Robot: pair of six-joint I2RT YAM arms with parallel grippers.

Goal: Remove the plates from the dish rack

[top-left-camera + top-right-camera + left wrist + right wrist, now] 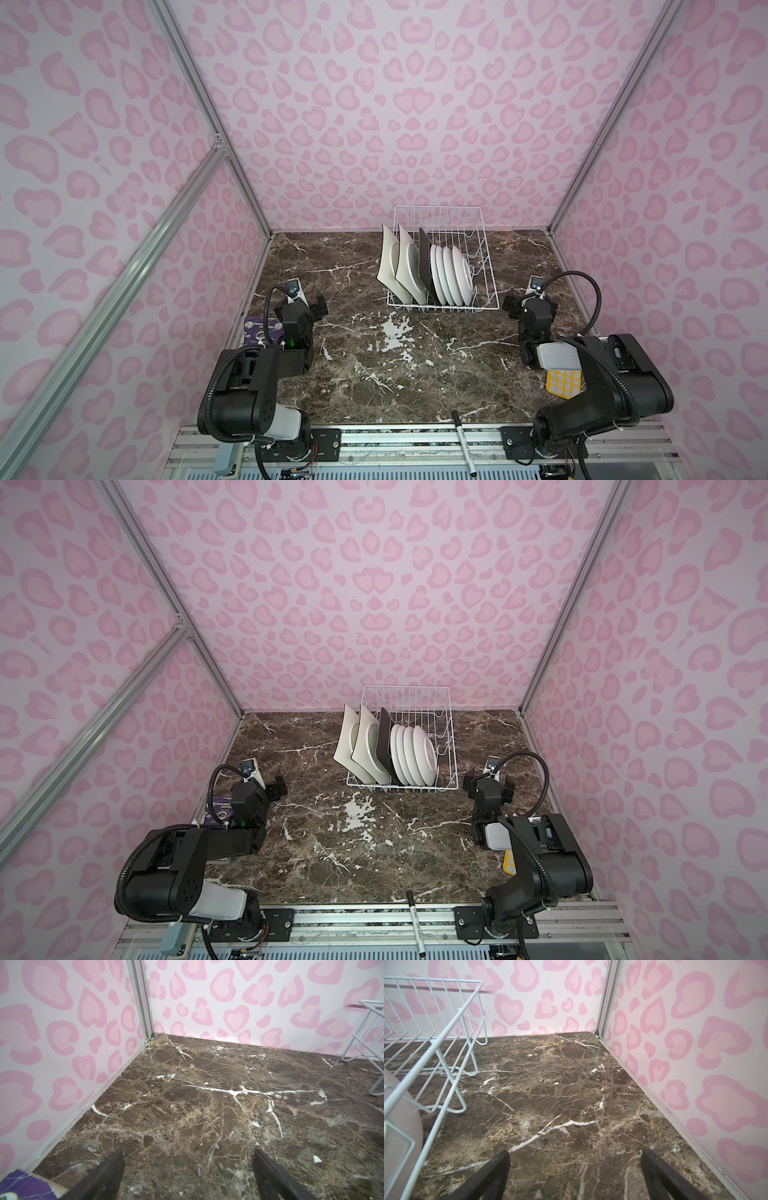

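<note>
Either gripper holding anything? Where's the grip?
Nothing held. Left gripper and right gripper both open, empty; plates sit in the dish rack.

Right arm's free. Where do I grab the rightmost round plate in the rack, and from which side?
Grip the rightmost round plate by its upper rim, descending from above with the open right gripper, jaws across its thickness. It stands on edge with other plates crowding its left face; only the top rim and the side facing the dish rack's bare slots look free.

Cannot read faces of round plates [452, 274] in dish rack [482, 270]; glimpse only part of yellow calculator [564, 383] front-right of it.
</note>
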